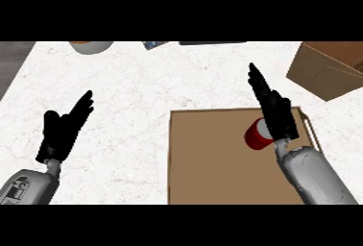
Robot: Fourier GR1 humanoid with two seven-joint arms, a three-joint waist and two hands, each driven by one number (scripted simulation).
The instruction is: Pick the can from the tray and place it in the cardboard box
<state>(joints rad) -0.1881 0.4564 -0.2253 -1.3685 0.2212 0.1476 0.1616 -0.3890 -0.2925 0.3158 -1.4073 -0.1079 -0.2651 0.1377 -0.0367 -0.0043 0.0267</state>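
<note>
Can [254, 138]: red body, pale end turned toward view's top, short and round. Stands on tray [212, 163], in its far right part, close to right rim and well short of near edge. Shows only left and middle; right side hidden behind right hand [278, 117]. Tray: flat, brown, rectangular, lying on white marbled counter [142, 86] at view's lower right, with thin handle [310, 130] along right side. Right hand: black, wide open, fingers [260, 85] straight and pressed side by side, pointing away and a little left, tips past tray's far rim and over counter. Holds nothing; curls round nothing. Overlaps can at heel of palm and wrist; cannot tell whether touching can or only hanging above it. Grey forearm [315, 178] behind it, running down over tray's right rim to view's lower edge. Left hand [60, 132]: likewise open, fingers straight, over counter at view's left, well apart from tray and can, holding nothing. Box [322, 72]: brown cardboard, top open, on counter at view's upper right, beyond tray's far right corner and apart from it, partly cut by view's right edge. Grey bowl [92, 47] at counter's far edge, upper left, mostly cut off. Dark things [154, 44] beside it along same edge, too cut off to name.
</note>
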